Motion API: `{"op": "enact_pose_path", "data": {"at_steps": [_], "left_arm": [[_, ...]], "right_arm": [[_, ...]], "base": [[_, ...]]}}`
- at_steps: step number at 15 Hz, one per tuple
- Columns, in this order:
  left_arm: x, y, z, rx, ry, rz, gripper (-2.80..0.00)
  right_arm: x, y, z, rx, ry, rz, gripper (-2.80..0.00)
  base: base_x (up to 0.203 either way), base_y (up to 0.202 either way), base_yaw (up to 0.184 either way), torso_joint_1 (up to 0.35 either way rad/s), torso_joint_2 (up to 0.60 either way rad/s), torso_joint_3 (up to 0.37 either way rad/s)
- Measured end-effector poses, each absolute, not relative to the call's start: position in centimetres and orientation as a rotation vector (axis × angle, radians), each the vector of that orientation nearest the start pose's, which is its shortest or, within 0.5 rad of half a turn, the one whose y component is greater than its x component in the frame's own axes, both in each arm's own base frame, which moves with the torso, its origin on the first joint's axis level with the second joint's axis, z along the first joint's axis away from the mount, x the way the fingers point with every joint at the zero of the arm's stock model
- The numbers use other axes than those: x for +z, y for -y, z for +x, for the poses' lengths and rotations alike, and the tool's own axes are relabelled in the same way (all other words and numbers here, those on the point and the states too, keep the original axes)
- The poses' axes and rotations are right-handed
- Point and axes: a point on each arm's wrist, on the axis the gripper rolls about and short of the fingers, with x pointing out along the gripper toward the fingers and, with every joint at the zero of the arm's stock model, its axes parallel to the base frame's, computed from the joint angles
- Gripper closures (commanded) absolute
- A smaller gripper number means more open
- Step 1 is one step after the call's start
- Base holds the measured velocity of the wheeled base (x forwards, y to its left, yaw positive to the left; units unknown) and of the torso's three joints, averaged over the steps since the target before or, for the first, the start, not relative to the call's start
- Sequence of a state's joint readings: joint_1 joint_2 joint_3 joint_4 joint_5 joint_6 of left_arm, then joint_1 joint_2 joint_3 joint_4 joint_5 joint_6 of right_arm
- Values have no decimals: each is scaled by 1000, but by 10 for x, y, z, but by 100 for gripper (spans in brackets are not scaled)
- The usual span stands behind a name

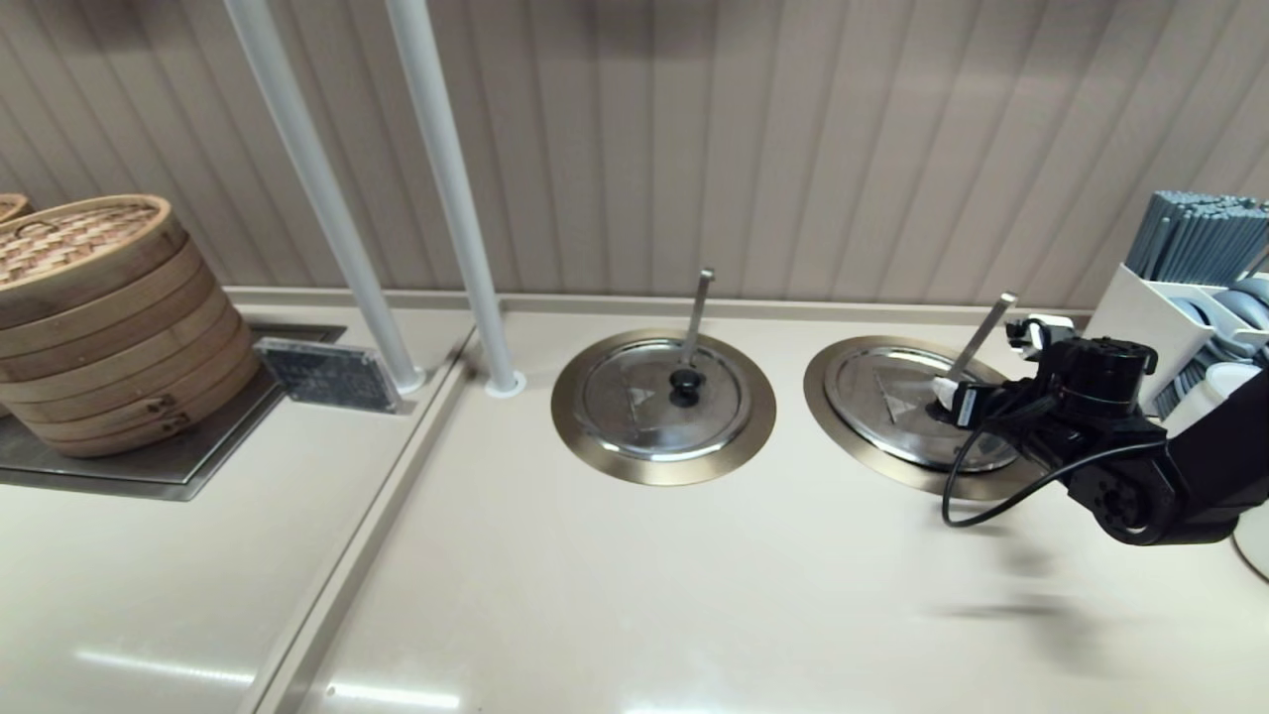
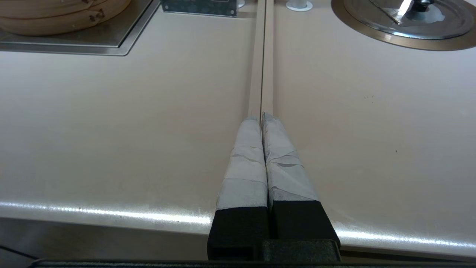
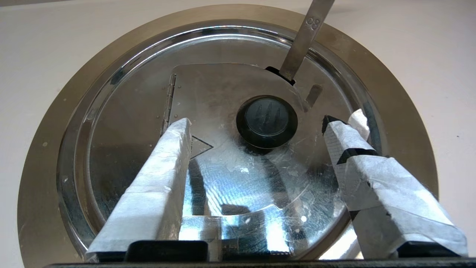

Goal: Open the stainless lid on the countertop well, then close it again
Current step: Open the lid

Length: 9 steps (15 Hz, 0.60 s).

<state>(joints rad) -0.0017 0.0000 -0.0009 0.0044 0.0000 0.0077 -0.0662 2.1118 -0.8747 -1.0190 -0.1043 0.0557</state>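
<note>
The stainless lid (image 1: 882, 392) lies flat on the countertop well, whose brass-coloured ring (image 1: 821, 392) shows around it. A slanted utensil handle (image 1: 981, 335) rises through the lid's notch. My right gripper (image 1: 947, 399) hovers just over the lid. In the right wrist view it (image 3: 256, 124) is open. Its taped fingers (image 3: 167, 167) stand on either side of the black knob (image 3: 267, 121), clear of it. The lid (image 3: 223, 178), ring (image 3: 41, 156) and handle (image 3: 306, 33) fill that view. My left gripper (image 2: 261, 117) is shut and empty, parked low over the counter's front edge.
A twin lid (image 1: 644, 397) with an upright utensil handle (image 1: 699, 312) sits to the left. Stacked bamboo steamers (image 1: 99, 317) and a small sign (image 1: 327, 375) stand at far left. Two white poles (image 1: 446, 188) rise behind. A white holder of chopsticks (image 1: 1190, 278) stands at far right.
</note>
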Motion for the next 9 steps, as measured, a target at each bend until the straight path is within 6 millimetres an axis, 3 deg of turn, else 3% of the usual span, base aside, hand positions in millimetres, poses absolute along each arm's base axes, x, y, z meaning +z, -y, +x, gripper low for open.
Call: {"op": "enact_pose_path", "data": {"at_steps": [9], "left_arm": [[75,0,-23,-2,-4,8,0]], "right_arm": [[63,35,416,-186,-160,53,-280]], "base": [[0,0,0,0,0,0]]}}
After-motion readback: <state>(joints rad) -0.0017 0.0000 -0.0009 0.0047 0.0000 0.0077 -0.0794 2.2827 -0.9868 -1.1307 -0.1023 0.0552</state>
